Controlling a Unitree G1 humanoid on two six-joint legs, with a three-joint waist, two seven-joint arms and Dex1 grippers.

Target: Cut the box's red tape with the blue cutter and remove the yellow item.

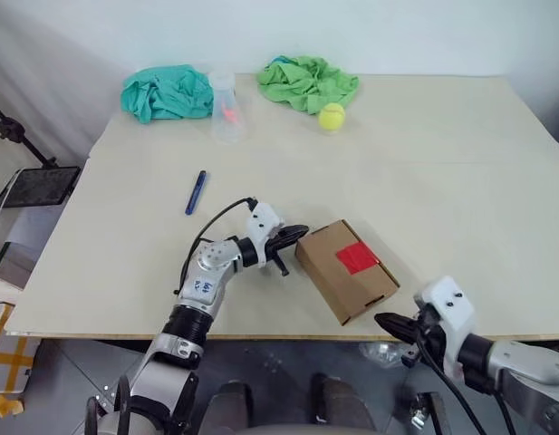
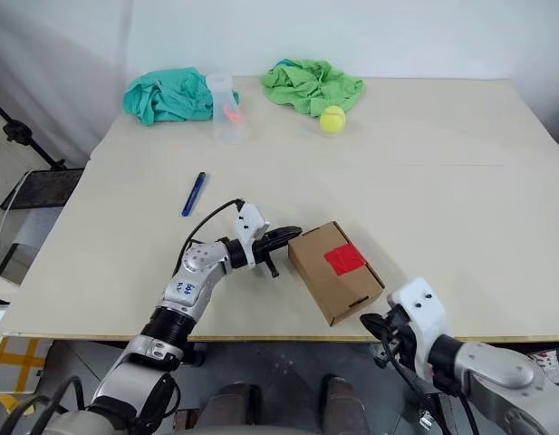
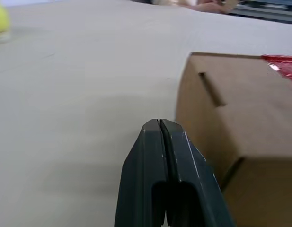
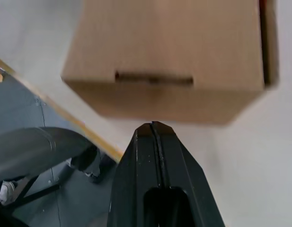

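Sitting on table: the big pale beige tabletop is carrying everything, with two crumpled cloths (teal, green), a clear plastic cup and a fuzzy yellow-green tennis ball parked along the far side, well out of the work zone.
Box: the small oblong brown cardboard box is lying near the front edge, angled, probably so both arms can get at it. Flaps look closed, so I'm guessing the yellow item is inside, can't see it.
Left gripper: the left gripper is hanging right at the box's far-left end with its black fingers pressed together, holding nothing, maybe nudging or bracing it.
Right gripper: the right gripper is hovering just off the front table edge near the box's near corner, jaws together too, empty.
Red tape: the bright red square tape patch is sitting uncut over the top seam.
Blue cutter: the slim blue pen-shaped cutter is lying untouched, well left of the box, so it needs grabbing first.
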